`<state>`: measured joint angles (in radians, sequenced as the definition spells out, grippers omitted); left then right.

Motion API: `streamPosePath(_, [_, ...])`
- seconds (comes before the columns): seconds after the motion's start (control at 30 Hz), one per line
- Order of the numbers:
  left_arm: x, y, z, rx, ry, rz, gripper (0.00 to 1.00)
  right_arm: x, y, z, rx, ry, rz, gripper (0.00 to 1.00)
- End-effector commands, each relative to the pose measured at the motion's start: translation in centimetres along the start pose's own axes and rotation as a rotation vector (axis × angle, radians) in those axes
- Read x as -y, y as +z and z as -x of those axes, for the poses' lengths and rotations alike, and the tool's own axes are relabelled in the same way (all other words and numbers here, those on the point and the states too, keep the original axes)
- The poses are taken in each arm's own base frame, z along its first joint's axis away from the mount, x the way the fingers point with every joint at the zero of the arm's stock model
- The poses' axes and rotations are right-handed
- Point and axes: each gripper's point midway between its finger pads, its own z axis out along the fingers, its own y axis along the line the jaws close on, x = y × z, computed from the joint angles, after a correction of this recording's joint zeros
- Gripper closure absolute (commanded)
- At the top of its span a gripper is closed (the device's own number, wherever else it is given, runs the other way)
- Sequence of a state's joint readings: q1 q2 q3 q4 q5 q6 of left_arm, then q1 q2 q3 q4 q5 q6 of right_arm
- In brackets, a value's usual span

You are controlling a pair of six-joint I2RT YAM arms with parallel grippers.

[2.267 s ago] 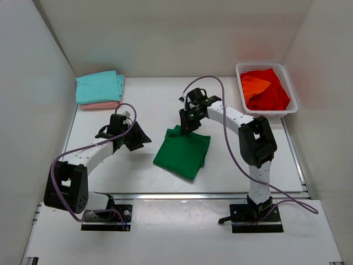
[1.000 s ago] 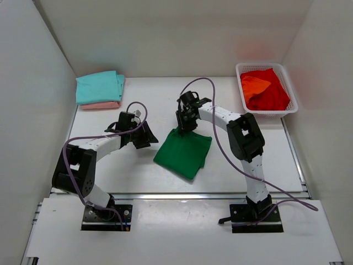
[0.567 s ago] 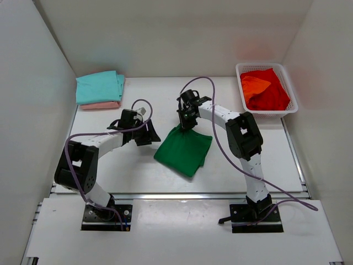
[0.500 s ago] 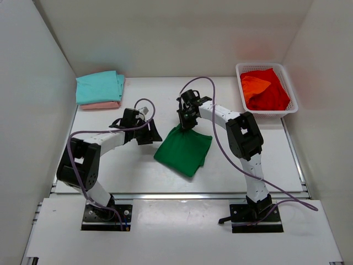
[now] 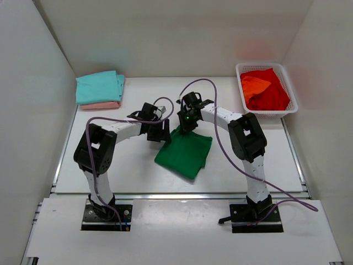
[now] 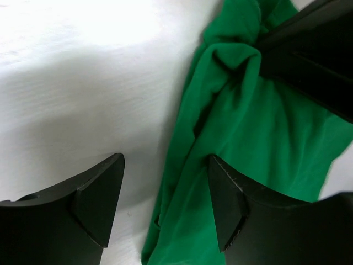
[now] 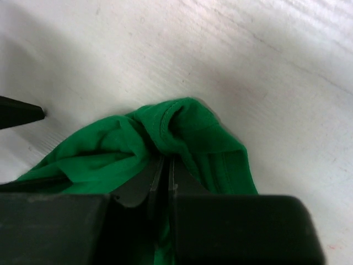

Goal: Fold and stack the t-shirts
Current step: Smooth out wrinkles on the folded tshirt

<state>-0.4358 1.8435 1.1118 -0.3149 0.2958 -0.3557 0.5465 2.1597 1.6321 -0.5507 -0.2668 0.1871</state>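
Note:
A dark green t-shirt [image 5: 185, 153] lies folded at the table's middle. My right gripper [image 5: 187, 123] is shut on its bunched far corner, as the right wrist view [image 7: 164, 161] shows, with the green cloth [image 7: 190, 126] pinched between the jaws. My left gripper [image 5: 160, 133] is open at the shirt's left edge; in the left wrist view [image 6: 165, 205] its fingers straddle the green cloth's [image 6: 248, 138] edge. A folded teal t-shirt [image 5: 98, 87] lies on a pale pink one [image 5: 101, 105] at the back left. Red [image 5: 271, 95] and orange [image 5: 254, 84] t-shirts lie in the basket.
The white lattice basket [image 5: 293, 103] stands at the back right by the right wall. White walls close in the table on the left, back and right. The right gripper's dark body [image 6: 314, 52] shows in the left wrist view's upper right.
My left gripper has moved right across the table to the green shirt's left edge. My right gripper has come down and shut on the shirt's far corner.

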Motion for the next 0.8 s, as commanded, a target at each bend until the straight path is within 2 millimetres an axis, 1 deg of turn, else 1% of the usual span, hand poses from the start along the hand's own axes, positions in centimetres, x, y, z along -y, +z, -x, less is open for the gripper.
streamPosePath(0.0, [0.5,0.4,-2.2,-0.081,0.116,0.091,0.28,0.2,-1.9,0.5,0.033,0.007,-0.016,1.0])
streamPosePath(0.03, [0.4,0.6,-2.3,-0.089,0.136,0.102,0.28,0.7,-2.0,0.9,0.046,0.012,-0.023,1.0])
streamPosePath(0.07, [0.5,0.6,-2.8,-0.106,0.166,0.13,0.28,0.7,-2.4,1.1,0.056,0.011,-0.021,1.0])
streamPosePath(0.1, [0.5,0.5,-3.3,-0.12,0.179,0.144,0.27,0.9,-2.3,0.8,0.052,0.024,-0.028,1.0])
streamPosePath(0.17, [0.8,0.5,-4.0,-0.128,0.201,0.15,0.28,1.3,-2.5,1.2,0.063,0.036,-0.034,1.0])
streamPosePath(0.2, [0.9,0.4,-4.7,-0.143,0.211,0.15,0.28,1.4,-2.6,1.0,0.057,0.036,-0.032,1.0])
streamPosePath(0.23, [1.1,0.4,-4.7,-0.144,0.211,0.137,0.28,1.4,-2.5,0.9,0.053,0.041,-0.032,1.0])
streamPosePath(0.3, [1.2,0.5,-5.9,-0.179,0.234,0.151,0.29,1.6,-2.5,1.0,0.059,0.042,-0.034,1.0])
streamPosePath(0.33, [1.0,0.7,-7.0,-0.214,0.249,0.159,0.29,1.8,-2.8,1.0,0.059,0.046,-0.043,1.0])
streamPosePath(0.37, [1.1,1.2,-7.2,-0.227,0.259,0.165,0.31,1.4,-2.6,1.0,0.063,0.03,-0.037,1.0])
streamPosePath(0.4, [1.1,1.2,-7.9,-0.251,0.276,0.175,0.33,1.3,-2.7,1.2,0.068,0.03,-0.036,1.0])
streamPosePath(0.43, [1.3,1.5,-8.3,-0.276,0.288,0.179,0.35,1.6,-2.9,1.3,0.074,0.036,-0.042,1.0])
streamPosePath(0.47, [1.0,1.8,-8.8,-0.3,0.29,0.183,0.36,1.8,-3.0,1.3,0.075,0.039,-0.047,1.0])
streamPosePath(0.5, [1.2,2.1,-9.5,-0.328,0.294,0.175,0.43,1.8,-3.1,1.4,0.081,0.048,-0.045,1.0])
streamPosePath(0.53, [1.4,2.1,-9.7,-0.339,0.29,0.165,0.49,1.9,-3.3,1.4,0.083,0.051,-0.044,0.98])
streamPosePath(0.57, [1.1,2.3,-10.1,-0.358,0.279,0.168,0.62,1.9,-3.4,1.3,0.086,0.049,-0.039,0.94])
streamPosePath(0.6, [1.1,2.3,-10.3,-0.368,0.261,0.149,0.72,1.8,-3.6,1.6,0.094,0.053,-0.031,0.9])
streamPosePath(0.63, [1.5,2.3,-10.3,-0.371,0.248,0.133,0.95,2.1,-3.6,1.2,0.087,0.059,-0.036,0.83])
streamPosePath(0.67, [1.0,2.2,-10.4,-0.373,0.232,0.139,1.0,2.0,-4.3,1.8,0.112,0.063,-0.022,0.76])
streamPosePath(0.7, [0.8,2.0,-10.1,-0.371,0.223,0.14,1.0,1.6,-5.0,2.2,0.127,0.057,-0.009,0.69])
streamPosePath(0.73, [0.7,1.9,-9.5,-0.356,0.212,0.143,1.0,2.1,-5.2,2.2,0.127,0.066,-0.014,0.66])
streamPosePath(0.77, [0.3,1.4,-9.3,-0.358,0.197,0.153,1.0,1.5,-6.1,2.5,0.143,0.063,-0.011,0.61])
